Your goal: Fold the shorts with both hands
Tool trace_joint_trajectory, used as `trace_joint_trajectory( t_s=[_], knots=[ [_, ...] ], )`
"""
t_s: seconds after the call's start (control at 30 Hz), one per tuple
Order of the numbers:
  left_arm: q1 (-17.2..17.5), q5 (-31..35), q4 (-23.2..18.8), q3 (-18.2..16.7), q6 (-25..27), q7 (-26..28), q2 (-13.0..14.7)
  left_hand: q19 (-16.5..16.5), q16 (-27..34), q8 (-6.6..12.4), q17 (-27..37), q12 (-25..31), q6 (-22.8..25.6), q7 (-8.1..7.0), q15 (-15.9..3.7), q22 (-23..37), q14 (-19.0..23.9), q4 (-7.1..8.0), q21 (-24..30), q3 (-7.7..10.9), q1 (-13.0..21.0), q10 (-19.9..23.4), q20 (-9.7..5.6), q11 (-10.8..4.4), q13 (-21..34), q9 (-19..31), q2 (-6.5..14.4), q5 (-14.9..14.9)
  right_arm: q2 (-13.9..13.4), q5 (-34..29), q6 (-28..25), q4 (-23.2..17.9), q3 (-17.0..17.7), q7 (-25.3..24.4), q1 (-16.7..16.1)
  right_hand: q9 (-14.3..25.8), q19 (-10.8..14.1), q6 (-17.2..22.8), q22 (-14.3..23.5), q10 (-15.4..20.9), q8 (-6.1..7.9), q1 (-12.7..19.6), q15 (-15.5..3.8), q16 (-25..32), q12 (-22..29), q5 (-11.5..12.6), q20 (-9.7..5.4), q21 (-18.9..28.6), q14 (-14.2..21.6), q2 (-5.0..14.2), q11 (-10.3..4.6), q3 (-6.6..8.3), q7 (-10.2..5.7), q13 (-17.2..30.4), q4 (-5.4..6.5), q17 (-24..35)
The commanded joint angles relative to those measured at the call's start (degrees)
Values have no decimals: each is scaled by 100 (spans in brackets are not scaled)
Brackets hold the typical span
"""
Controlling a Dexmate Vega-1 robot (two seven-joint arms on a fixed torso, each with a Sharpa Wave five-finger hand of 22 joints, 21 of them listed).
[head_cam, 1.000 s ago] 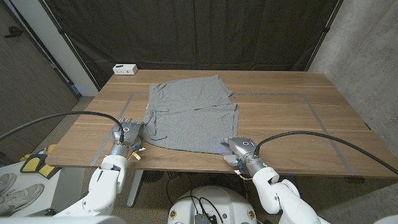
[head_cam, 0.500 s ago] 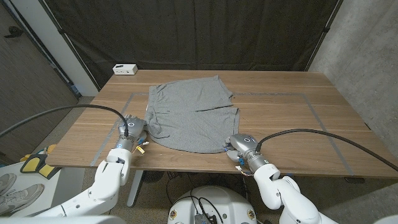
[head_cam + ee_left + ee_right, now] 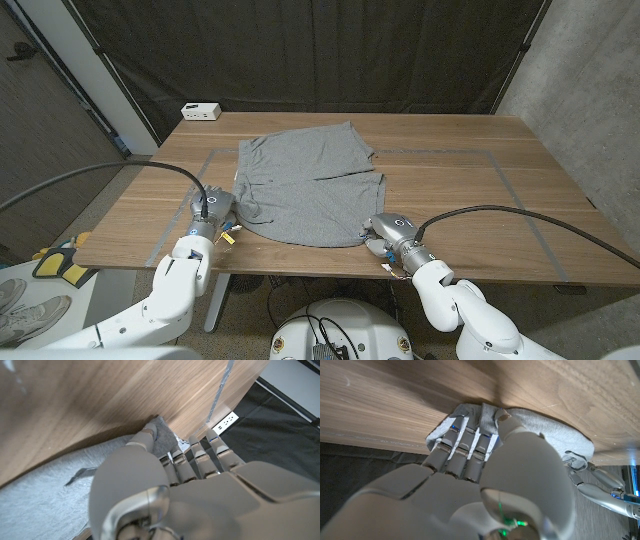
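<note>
The grey shorts (image 3: 305,185) lie spread on the wooden tabletop (image 3: 450,190), waistband toward the left and leg hems toward the right, inside a rectangle of grey tape (image 3: 510,185) marked on the wood. The near edge bulges in a curve toward the robot, which suggests the cloth is being gathered at its two near corners to start the fold.

The left hand (image 3: 212,214) sits at the shorts' near left corner. In the left wrist view the left hand (image 3: 165,485) has its thumb and fingers (image 3: 197,457) closed narrowly on a small peak of grey fabric, so it appears to be pinching that corner. The right hand (image 3: 388,235) sits at the shorts' near right corner, close to the tabletop's front edge. In the right wrist view the right hand (image 3: 485,475) has its fingers (image 3: 462,447) curled tight over a fold of the hem, with the thumb pressing from the other side, so it holds the cloth too.

Both arms reach in low from the robot's side, wrists close to the wood and backs of the hands turned upward, roughly level with each other on either side of the shorts. Holding both corners at once likely keeps the near edge straight when it is carried toward the far leg. A white power strip (image 3: 201,111) rests well beyond the shorts, at the tabletop's far left corner.
</note>
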Motion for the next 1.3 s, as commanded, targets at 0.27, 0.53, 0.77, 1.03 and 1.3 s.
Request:
trace_joint_trajectory(
  t_s=[0.27, 0.53, 0.77, 1.03, 1.3],
  knots=[
    [918, -502, -1305, -868, 449, 1032, 380, -31, 28, 873, -33, 68, 1213, 1106, -592, 27, 64, -226, 30, 261, 172, 156, -25, 114, 76, 1143, -164, -4, -54, 500, 1155, 89, 583, -2246, -480, 33, 34, 52, 6, 46, 21, 50, -817, -134, 43, -26, 18, 39, 83, -6, 55, 108, 81, 47, 17, -50],
    [1089, -410, -1465, -999, 690, 1295, 436, 10, 47, 1023, -39, 133, 1396, 1151, -633, 16, 179, -258, 64, 391, 163, 314, -22, 109, 90, 1235, -282, 65, -151, 457, 1296, -51, 814, -2512, -662, 44, 35, 96, -1, 205, 38, 84, -818, -234, 120, -51, 33, 45, 172, -42, 134, 188, 209, 74, -7, -98],
    [1214, -377, -1571, -1130, 959, 1464, 398, 4, 50, 1068, -42, 141, 1451, 1145, -592, 8, 222, -267, 69, 456, 150, 340, 4, 122, 94, 1262, -349, 96, -50, 291, 1534, 69, 953, -3070, -716, 93, 23, 176, -7, 280, 98, 105, -812, -255, 163, -81, 44, 42, 276, -75, 191, 237, 228, 95, -20, -98],
    [1499, -993, -1831, -1609, 915, 1528, 291, -7, 25, 1092, -46, 134, 1555, 1185, -532, -2, 186, -268, 75, 557, 130, 361, 23, 168, 95, 1228, -427, 144, 37, 168, 1646, 189, 1002, -2978, -444, 125, 19, 164, -11, 263, 113, 70, -813, -294, 164, -100, 44, 40, 277, -75, 179, 264, 203, 111, 9, -90],
    [1888, -2098, -2057, -2639, 368, 1521, 118, -93, -4, 1106, -47, 66, 1520, 1233, -472, -8, 103, -257, 55, 674, 104, 234, 77, 258, 83, 1276, -474, 204, 104, 66, 1933, 405, 959, -2854, -16, 137, 4, 128, -15, 234, 109, 44, -825, -333, 162, -112, 50, 34, 270, -75, 154, 294, 171, 127, 24, -76]
  ],
)
